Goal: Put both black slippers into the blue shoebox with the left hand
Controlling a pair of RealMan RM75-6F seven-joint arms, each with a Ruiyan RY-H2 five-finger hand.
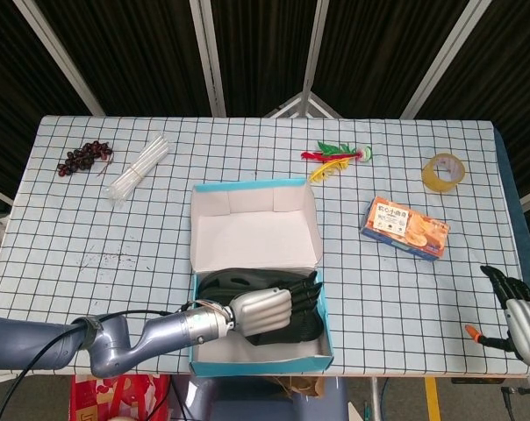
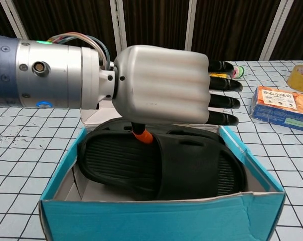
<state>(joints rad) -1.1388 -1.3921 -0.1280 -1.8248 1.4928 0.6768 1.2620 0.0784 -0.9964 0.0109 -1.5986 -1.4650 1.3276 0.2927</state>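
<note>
The blue shoebox (image 1: 327,335) stands near the table's front edge with its white lid (image 1: 254,232) folded open at the back. Black slippers (image 1: 302,321) lie inside it, one on top with its ribbed sole and strap showing (image 2: 156,165). My left hand (image 1: 267,308) hovers over the box, fingers stretched flat toward the right. In the chest view the left hand (image 2: 164,85) is just above the top slipper, its orange-tipped thumb pointing down onto it, gripping nothing. My right hand (image 1: 516,309) hangs off the table's front right corner, fingers apart and empty.
An orange snack box (image 1: 405,227) and a roll of yellow tape (image 1: 443,171) lie at the right. Colourful plastic pieces (image 1: 335,156) sit behind the box. White cable ties (image 1: 138,168) and a dark grape bunch (image 1: 83,158) lie at the far left.
</note>
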